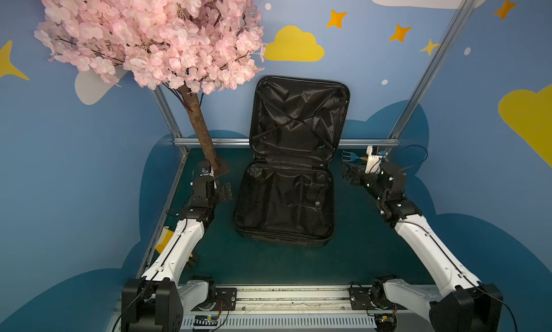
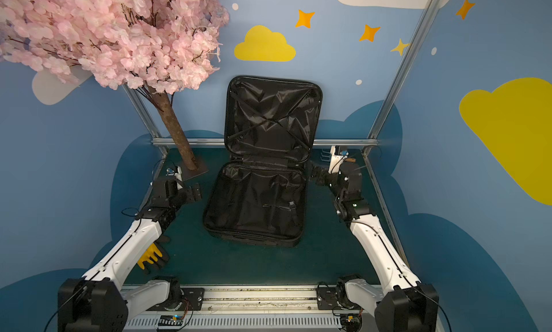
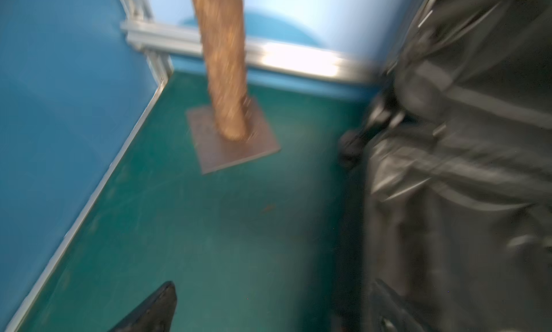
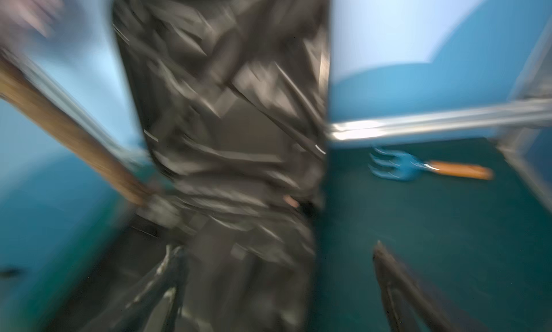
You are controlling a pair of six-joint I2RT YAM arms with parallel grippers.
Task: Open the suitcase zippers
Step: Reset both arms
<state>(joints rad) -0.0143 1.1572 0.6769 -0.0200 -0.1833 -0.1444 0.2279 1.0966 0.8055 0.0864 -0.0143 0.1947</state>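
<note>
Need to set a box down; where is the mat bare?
Bare: green mat between the open black fabric-lined suitcase and the near metal rail. Crowded: pink blossom tree's base plate far left, blue pronged rake far right.

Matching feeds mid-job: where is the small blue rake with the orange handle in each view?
In a top view: blue rake on the mat at the back, right of the suitcase lid.
In a top view: same spot, partly behind the right arm.
Left wrist: not in it.
Right wrist: whole, blurred, on the mat beside the lid.
Shared landmark: the aluminium back rail, just behind it, in all views but the left wrist.
</note>
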